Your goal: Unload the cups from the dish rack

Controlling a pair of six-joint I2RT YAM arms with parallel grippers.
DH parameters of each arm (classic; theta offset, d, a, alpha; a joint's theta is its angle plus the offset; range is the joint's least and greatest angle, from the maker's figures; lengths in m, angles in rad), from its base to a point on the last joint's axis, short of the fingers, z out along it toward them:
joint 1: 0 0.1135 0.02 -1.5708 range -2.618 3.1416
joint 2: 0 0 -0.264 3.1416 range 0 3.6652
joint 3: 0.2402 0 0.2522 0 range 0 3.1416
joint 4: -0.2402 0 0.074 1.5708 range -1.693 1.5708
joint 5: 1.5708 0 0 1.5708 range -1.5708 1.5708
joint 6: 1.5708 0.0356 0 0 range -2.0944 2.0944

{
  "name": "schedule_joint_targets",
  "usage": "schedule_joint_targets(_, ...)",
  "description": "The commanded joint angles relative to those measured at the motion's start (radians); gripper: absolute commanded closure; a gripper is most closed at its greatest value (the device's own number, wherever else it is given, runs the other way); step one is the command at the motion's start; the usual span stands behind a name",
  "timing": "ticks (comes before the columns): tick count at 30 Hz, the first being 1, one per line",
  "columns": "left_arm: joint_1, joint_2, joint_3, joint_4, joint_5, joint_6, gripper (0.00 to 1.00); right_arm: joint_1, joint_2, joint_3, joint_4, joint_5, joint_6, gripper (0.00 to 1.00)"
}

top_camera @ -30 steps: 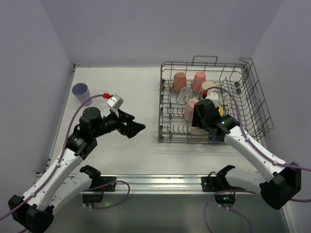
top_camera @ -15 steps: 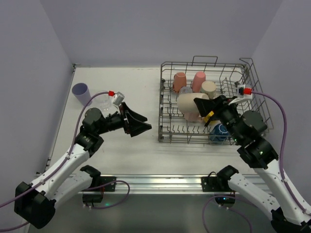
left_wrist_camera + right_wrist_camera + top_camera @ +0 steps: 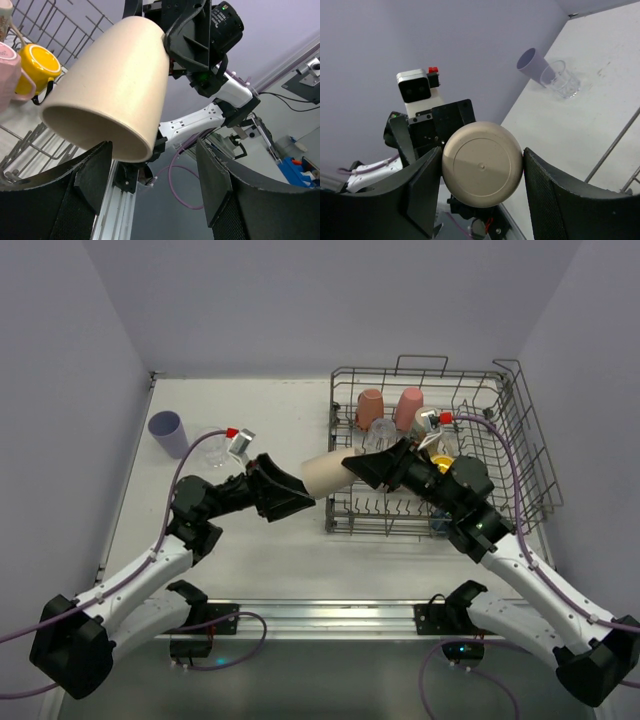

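Observation:
My right gripper (image 3: 365, 468) is shut on a beige cup (image 3: 325, 472), held sideways in the air over the dish rack's left edge, its mouth pointing left. In the right wrist view the cup's base (image 3: 482, 164) sits between my fingers. My left gripper (image 3: 300, 495) is open right at the cup's mouth; in the left wrist view the cup (image 3: 110, 80) hangs just above the open gripper (image 3: 152, 167), nearest the left finger. A salmon cup (image 3: 370, 408), a pink cup (image 3: 408, 405), a glass tumbler (image 3: 380, 435) and a yellow mug (image 3: 441, 466) stand in the rack.
A lavender cup (image 3: 168, 433) and a clear glass tumbler (image 3: 212, 448) stand on the table at the far left, also seen in the right wrist view (image 3: 532, 65). The rack's raised wire wall (image 3: 335, 490) lies along its far right side. A metal rail (image 3: 320, 615) runs along the near edge.
My right gripper lifted the beige cup out of the rack and swung it left over the table. My left gripper moved right, up to the cup's mouth.

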Motion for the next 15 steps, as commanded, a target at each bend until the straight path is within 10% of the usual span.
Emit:
schedule_joint_targets(1,-0.010,0.016,-0.012,0.115,-0.020,-0.045,0.27,0.019,0.008,-0.026,0.159,-0.070,0.067,0.75)
schedule_joint_targets(10,-0.015,0.014,-0.007,0.112,-0.136,0.030,0.69,0.051,0.103,-0.117,0.296,-0.125,0.153,0.75)
schedule_joint_targets(15,-0.015,-0.019,0.140,-0.321,-0.257,0.254,0.93,0.053,0.108,-0.128,0.273,-0.113,0.118,0.55)
